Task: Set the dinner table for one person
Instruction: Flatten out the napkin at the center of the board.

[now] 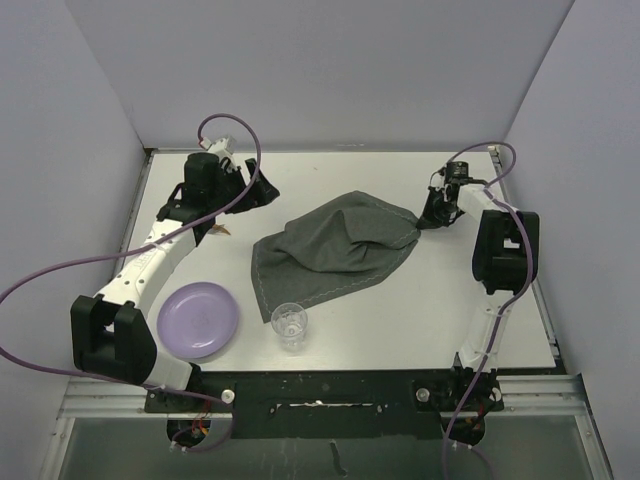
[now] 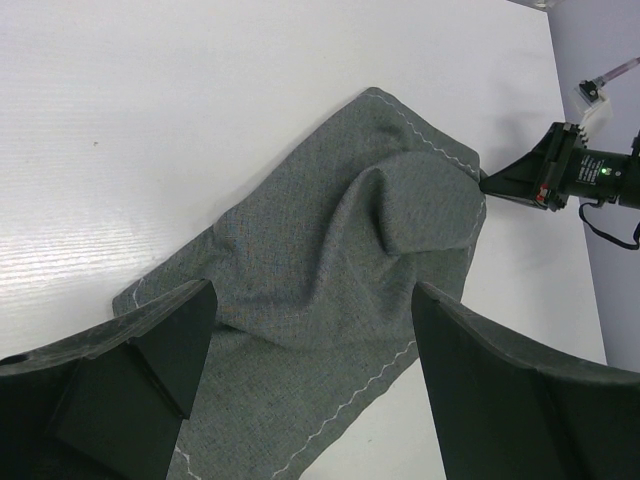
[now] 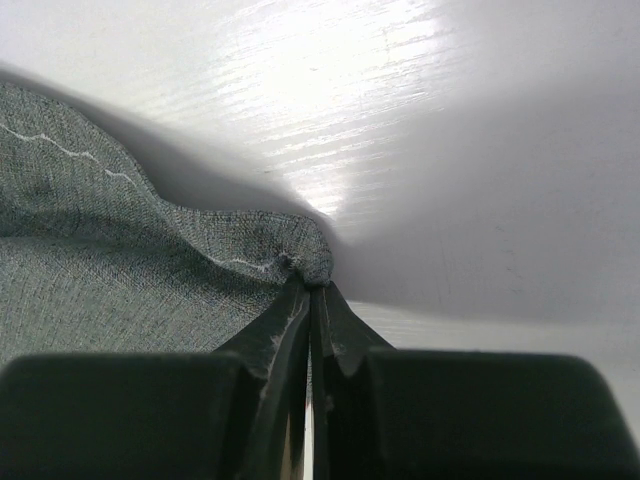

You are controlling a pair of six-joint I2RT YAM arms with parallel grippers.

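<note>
The white dinner table (image 1: 440, 300) carries a rumpled dark grey cloth placemat (image 1: 330, 255) at its middle. My right gripper (image 1: 418, 222) is shut on the placemat's far right corner (image 3: 305, 262), pinching the cloth between its fingertips (image 3: 312, 285). That corner is drawn up into a point, and the cloth (image 2: 340, 260) bulges into a fold behind it. My left gripper (image 1: 262, 190) hovers open near the far left of the table, off the placemat's far left side. Nothing sits between its fingers (image 2: 312, 292).
A purple plate (image 1: 198, 318) lies near the front left, beside the left arm. A clear glass (image 1: 290, 326) stands just in front of the placemat's near corner. A small brownish thing (image 1: 222, 228) shows under the left arm. Grey walls enclose the table.
</note>
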